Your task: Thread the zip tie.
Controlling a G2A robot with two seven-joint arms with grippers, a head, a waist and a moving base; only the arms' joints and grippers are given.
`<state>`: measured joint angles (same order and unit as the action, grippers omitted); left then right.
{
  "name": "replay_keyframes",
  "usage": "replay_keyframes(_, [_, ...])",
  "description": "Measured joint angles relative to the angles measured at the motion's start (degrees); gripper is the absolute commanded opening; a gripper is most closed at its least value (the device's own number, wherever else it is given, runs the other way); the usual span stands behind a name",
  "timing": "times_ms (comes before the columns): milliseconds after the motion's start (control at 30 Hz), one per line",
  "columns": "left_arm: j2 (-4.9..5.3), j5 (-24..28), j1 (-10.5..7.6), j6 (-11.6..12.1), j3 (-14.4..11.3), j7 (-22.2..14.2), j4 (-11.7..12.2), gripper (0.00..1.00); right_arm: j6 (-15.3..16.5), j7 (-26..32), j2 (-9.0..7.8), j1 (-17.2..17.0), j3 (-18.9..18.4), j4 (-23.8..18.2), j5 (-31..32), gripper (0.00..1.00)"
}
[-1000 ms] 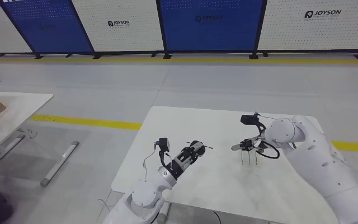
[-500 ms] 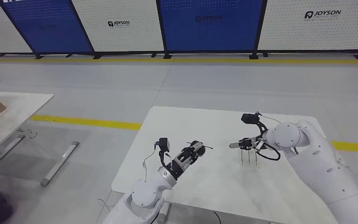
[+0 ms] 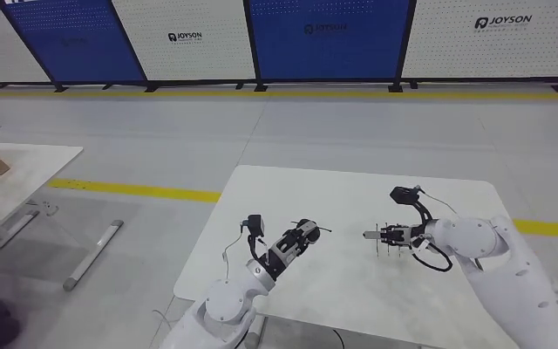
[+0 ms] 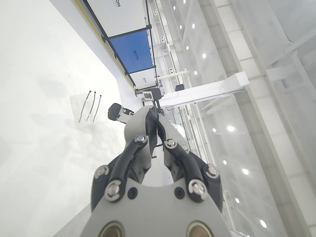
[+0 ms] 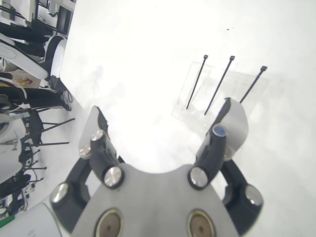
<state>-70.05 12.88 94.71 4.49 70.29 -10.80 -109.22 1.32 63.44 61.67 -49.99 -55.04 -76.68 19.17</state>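
Note:
Three black zip ties (image 5: 219, 86) lie side by side on a clear plastic sheet (image 5: 256, 92) on the white table (image 3: 296, 188). My right gripper (image 5: 165, 109) hovers open well above the table, one finger (image 5: 234, 117) over the sheet's edge beside the nearest tie. In the top view the right gripper (image 3: 377, 234) sits above the ties. My left gripper (image 4: 154, 114) is held off the table to the left, shut on a thin black zip tie (image 4: 158, 146) whose end sticks out past the left gripper (image 3: 307, 230). From the left wrist, the three zip ties (image 4: 90, 106) are seen farther off.
The table's near-left edge (image 3: 196, 279) runs close under the left arm. Bare white tabletop lies between the two grippers and behind them. Blue and white panels (image 3: 327, 39) stand across the floor beyond the table.
My right arm has swung toward the near right, with its gripper still open and shifted slightly over the zip ties. The left arm has not moved.

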Motion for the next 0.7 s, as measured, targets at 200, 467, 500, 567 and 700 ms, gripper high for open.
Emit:
replay_keyframes(200, [0.0,0.0,0.0,0.0,0.0,0.0,0.0,0.0,-0.04,0.01,0.0,0.03,0.03,-0.01,0.05,1.0])
replay_keyframes(467, [0.0,0.0,0.0,0.0,0.0,0.0,0.0,0.0,-5.92,-1.39,0.38,0.87,2.02,-0.85,6.31,1.0])
replay_keyframes(500, [0.0,0.0,0.0,0.0,0.0,0.0,0.0,0.0,-6.32,-1.01,0.49,1.28,2.32,-0.81,6.6,1.0])
replay_keyframes(567, [0.0,0.0,0.0,0.0,0.0,0.0,0.0,0.0,-6.22,-0.36,0.78,2.13,3.06,-0.59,6.74,1.0])
replay_keyframes(700, [0.0,0.0,0.0,0.0,0.0,0.0,0.0,0.0,-5.58,-0.15,0.89,2.42,3.34,-0.52,6.53,1.0])
